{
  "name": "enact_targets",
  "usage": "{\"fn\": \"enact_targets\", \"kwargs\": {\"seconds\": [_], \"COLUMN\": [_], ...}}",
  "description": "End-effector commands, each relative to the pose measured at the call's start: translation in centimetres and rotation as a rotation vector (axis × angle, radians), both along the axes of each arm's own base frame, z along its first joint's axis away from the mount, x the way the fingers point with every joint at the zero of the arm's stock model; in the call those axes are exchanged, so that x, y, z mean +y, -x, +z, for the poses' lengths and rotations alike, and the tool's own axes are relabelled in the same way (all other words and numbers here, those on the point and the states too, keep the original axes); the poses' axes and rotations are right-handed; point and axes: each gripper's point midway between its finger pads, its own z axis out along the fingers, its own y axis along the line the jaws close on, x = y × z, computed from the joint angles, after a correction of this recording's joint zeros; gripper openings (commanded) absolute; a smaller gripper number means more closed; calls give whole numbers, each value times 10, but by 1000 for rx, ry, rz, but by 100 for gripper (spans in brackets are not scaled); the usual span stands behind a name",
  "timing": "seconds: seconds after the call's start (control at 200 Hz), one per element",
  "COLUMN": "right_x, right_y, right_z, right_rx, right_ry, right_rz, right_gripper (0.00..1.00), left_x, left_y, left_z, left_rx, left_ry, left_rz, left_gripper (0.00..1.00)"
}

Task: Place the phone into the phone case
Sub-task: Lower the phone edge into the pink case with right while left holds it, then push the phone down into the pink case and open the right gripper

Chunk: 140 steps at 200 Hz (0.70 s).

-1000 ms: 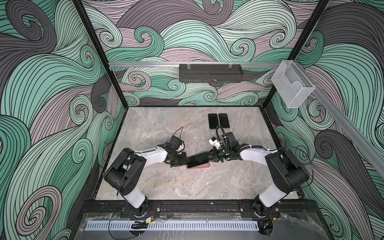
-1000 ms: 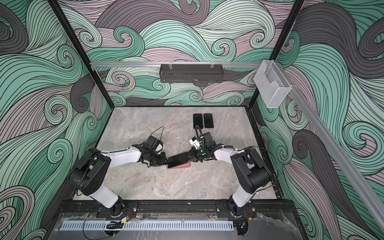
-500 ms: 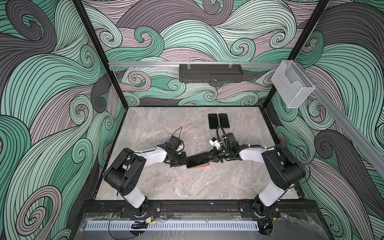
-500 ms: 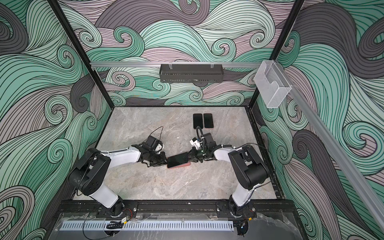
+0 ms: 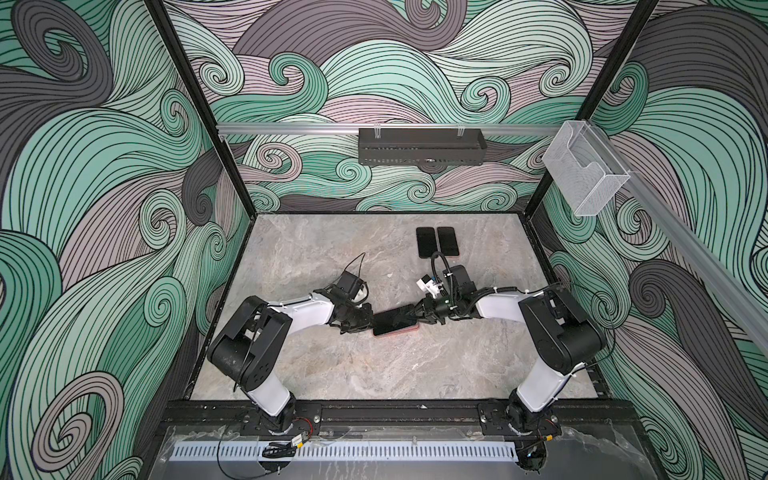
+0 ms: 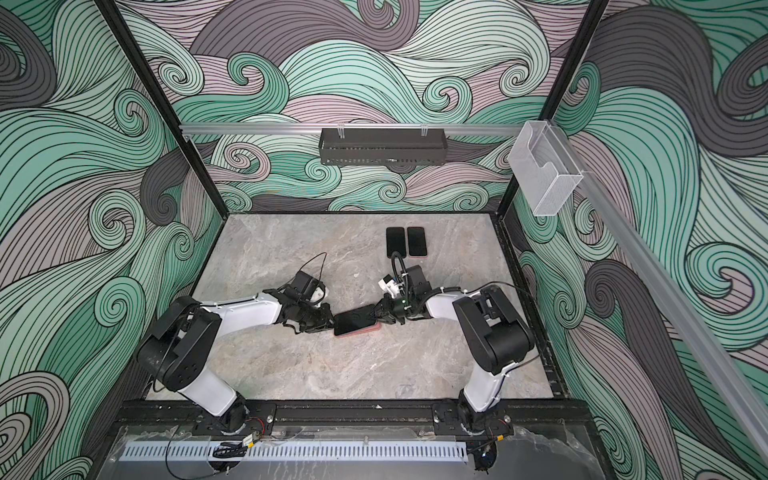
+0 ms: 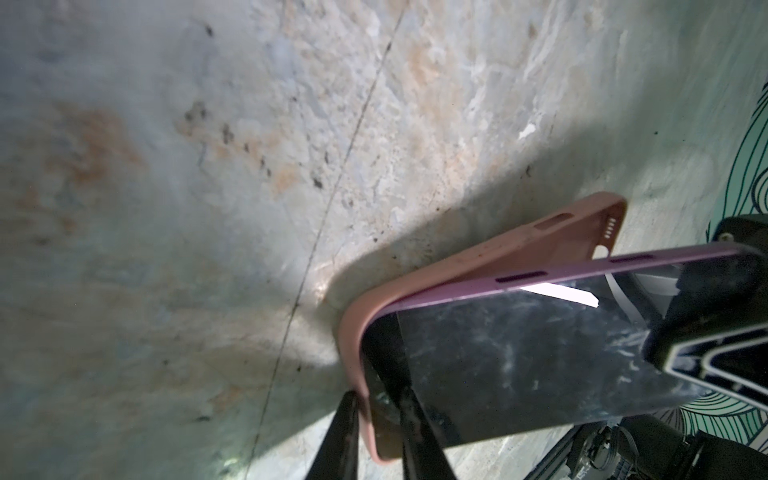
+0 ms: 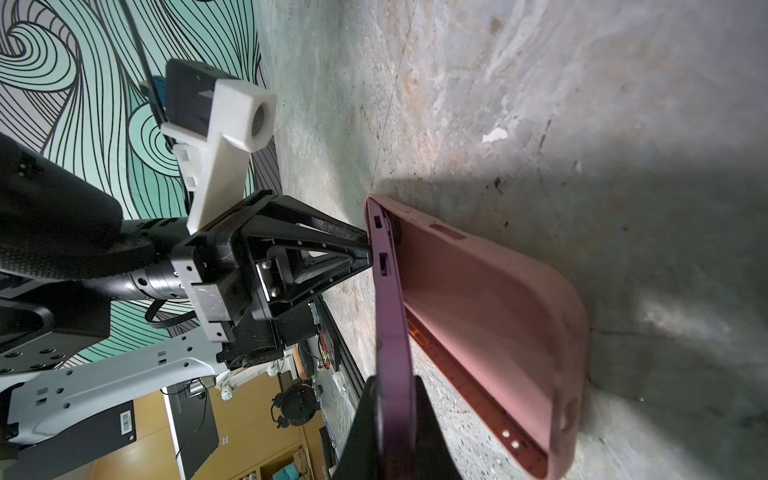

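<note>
The phone (image 5: pixel 392 318), dark-screened with a purple rim, lies tilted over the pink phone case (image 5: pixel 402 331) at mid-table in both top views. One end sits inside the case's end wall; the other end is raised above the case (image 8: pixel 498 311). My left gripper (image 7: pixel 376 399) is shut on that case end, one finger outside the pink wall (image 7: pixel 540 245) and one on the screen (image 7: pixel 519 353). My right gripper (image 8: pixel 395 386) is shut on the phone's raised purple edge (image 8: pixel 390 311). The two grippers face each other, left gripper (image 6: pixel 330 322) and right gripper (image 6: pixel 378 316).
Two more dark phones (image 5: pixel 436 242) lie side by side near the back of the marble table. A black tray (image 5: pixel 419 146) hangs on the back wall and a white wire-mesh holder (image 5: pixel 586 174) on the right rail. A small white scrap (image 5: pixel 389 274) lies behind the grippers.
The right arm's elbow has shifted slightly. The phone, the case and both grips look the same.
</note>
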Motion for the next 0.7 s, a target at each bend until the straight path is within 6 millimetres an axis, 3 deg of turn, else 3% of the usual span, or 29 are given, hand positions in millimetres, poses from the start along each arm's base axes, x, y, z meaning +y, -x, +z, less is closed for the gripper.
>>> {"fn": "enact_targets", "kwargs": {"seconds": [0.0,0.426,0.696], "right_x": [-2,-4,-11], "right_y": [25,25,20], "right_z": [-40,-49,-40], "right_rx": [93,101,52], "right_ry": [147,194,279], "right_rz": [22,25,49], "right_gripper": [0,0,10], "left_x": [-21,-20,-16], "left_y": [-17,-19,-21], "left_z": [8,2,-2], "left_rx": [-71,-68,-65], "left_ry": [53,27,-15], "left_rz": [-54,-64,-72], "left_gripper": [21,23,19]}}
